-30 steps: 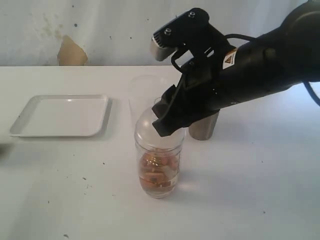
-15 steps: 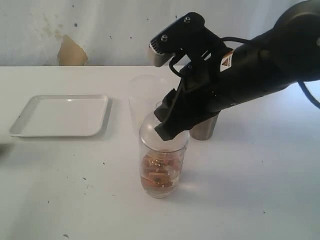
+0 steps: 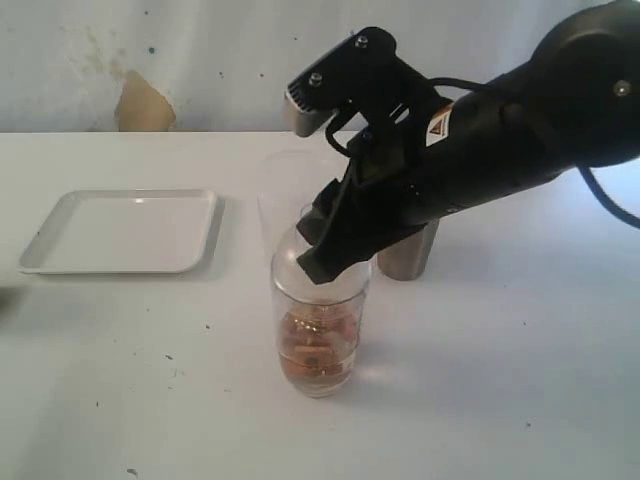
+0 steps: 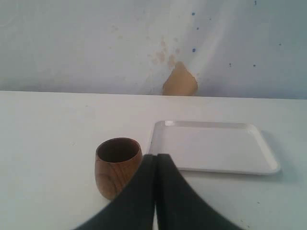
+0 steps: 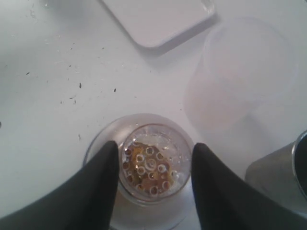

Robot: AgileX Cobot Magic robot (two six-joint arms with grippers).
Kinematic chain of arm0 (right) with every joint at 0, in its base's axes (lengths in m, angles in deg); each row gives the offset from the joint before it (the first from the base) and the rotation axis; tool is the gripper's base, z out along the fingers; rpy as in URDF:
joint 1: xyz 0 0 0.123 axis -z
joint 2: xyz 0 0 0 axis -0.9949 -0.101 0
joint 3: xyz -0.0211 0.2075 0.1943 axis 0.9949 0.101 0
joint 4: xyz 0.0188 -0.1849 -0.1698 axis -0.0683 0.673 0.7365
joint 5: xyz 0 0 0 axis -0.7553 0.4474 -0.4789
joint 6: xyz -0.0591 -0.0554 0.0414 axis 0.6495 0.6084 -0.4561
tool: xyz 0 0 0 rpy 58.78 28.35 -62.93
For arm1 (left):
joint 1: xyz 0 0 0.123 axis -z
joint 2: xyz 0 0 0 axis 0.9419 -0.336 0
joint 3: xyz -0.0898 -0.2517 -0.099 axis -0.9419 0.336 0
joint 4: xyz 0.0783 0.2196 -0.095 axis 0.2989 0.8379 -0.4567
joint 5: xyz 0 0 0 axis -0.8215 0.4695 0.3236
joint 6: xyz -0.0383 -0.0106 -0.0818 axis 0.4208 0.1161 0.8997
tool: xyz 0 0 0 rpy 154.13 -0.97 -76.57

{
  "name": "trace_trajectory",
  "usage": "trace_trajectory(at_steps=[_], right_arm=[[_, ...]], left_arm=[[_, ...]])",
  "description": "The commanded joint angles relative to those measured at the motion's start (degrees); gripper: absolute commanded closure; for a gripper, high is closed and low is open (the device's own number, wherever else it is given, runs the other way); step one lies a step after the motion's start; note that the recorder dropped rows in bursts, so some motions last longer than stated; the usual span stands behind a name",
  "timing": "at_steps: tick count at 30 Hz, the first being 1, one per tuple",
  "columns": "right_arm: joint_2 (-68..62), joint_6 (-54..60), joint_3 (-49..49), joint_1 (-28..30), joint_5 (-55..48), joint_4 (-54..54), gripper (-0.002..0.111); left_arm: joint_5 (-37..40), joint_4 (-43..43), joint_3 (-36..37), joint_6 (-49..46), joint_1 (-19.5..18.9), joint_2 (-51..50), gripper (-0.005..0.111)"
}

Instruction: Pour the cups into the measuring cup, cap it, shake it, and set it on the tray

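White table, stained wall behind. Right gripper (image 5: 153, 148) hangs over the measuring cup (image 3: 318, 335) at near centre, jaws spread to cup width and clamped on its top. It is likely seating a clear cap, can't confirm. Amber contents inside, so the pours look done. Steel tumbler (image 3: 405, 255) and frosted cup (image 3: 285, 190) stand just behind. Left gripper (image 4: 156, 191) is pinched together, empty, by the wooden cup (image 4: 117, 165). Tray (image 3: 120, 230) waits far left.

The measuring cup (image 3: 318, 335) is clear, glossy plastic; the tumbler (image 3: 408, 262) is brushed metal. The small cup (image 4: 117, 167) is smooth brown wood.
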State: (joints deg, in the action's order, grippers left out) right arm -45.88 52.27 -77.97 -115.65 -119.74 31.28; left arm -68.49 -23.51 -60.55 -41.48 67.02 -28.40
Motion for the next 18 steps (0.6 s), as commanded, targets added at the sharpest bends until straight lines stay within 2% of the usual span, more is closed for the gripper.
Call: trace_trajectory(at_steps=[1,18], right_arm=[[-3.03,0.33,0.94,-1.25,-4.96,1.98,0.108],[-2.6,-0.15,2.89,-1.47,-4.25,2.36,0.108]], left_arm=[[-0.53,-0.34,0.26,0.0,0.0,0.29,0.106],[-0.53,-0.34,0.26,0.0,0.0,0.29,0.106]])
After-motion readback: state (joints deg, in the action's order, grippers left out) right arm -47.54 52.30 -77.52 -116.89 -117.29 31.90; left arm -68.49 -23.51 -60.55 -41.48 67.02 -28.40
